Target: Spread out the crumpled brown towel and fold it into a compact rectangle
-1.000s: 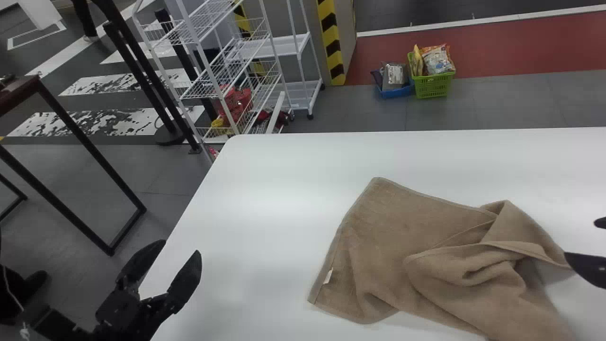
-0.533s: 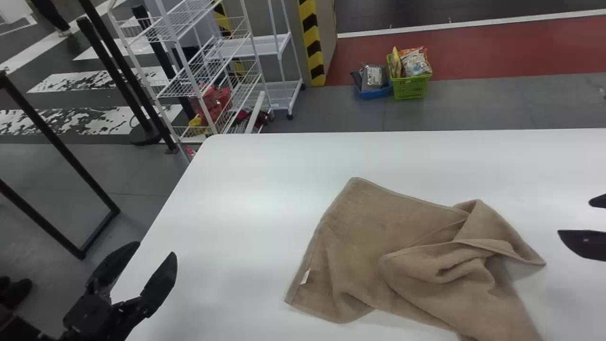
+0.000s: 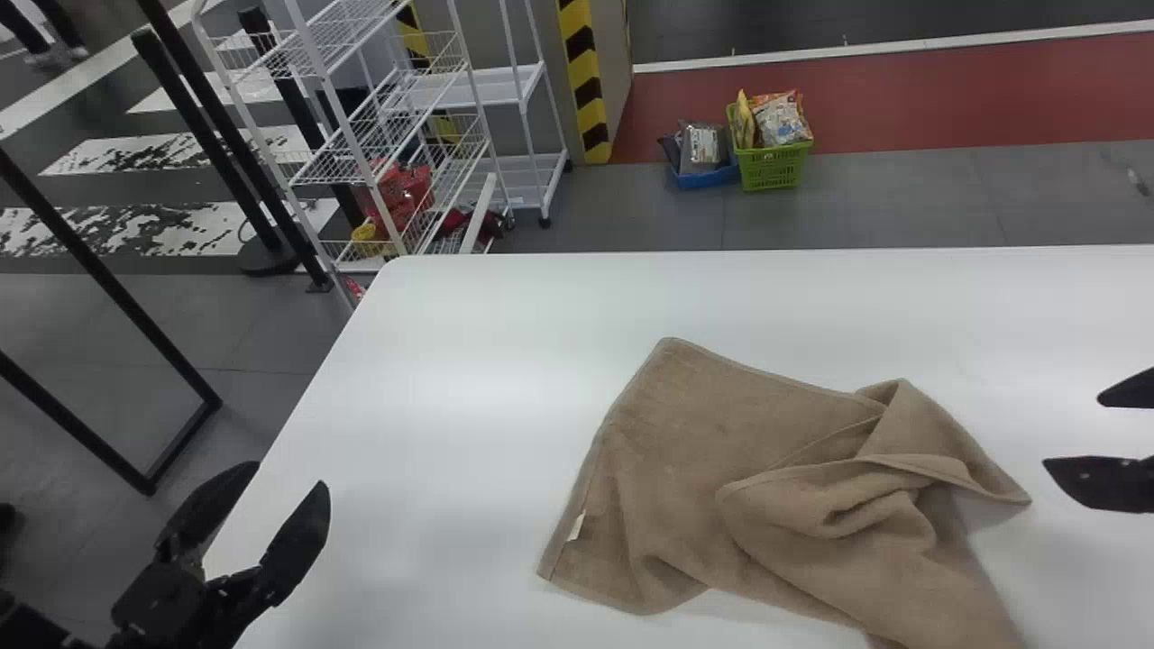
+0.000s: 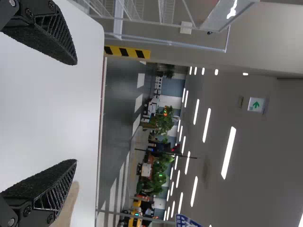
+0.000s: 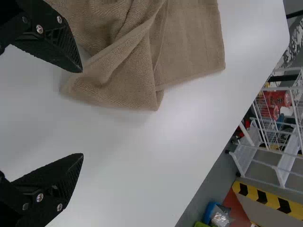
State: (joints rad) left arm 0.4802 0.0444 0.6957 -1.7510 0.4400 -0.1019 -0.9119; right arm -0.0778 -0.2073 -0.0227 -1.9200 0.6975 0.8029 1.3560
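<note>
the head view looks down on a white table [image 3: 469, 379], with a green basket [image 3: 775, 169] and a blue basket [image 3: 708, 178] on the floor beyond it and white shelves [image 3: 532, 171] past its far left corner; the left wrist view looks out across the room to ceiling lights [image 4: 206, 125], plants [image 4: 164, 120] and a green exit sign [image 4: 256, 104]. the brown towel [image 3: 721, 433] lies on the table, right of the middle in the head view, partly spread and partly bunched. its long axis slants from far left to near right; a smooth corner points away from the robot, and a folded flap narrows to a tip pointing right. a small white label [image 3: 575, 526] sits by its left edge. the left claw [image 3: 287, 476] is at the table's left edge, well apart from the towel, its two fingers wide apart and holding nothing. the right claw [image 3: 1071, 431] is near the flap's tip, fingers also wide apart, with nothing between them; whether one finger touches the tip, i cannot tell.
</note>
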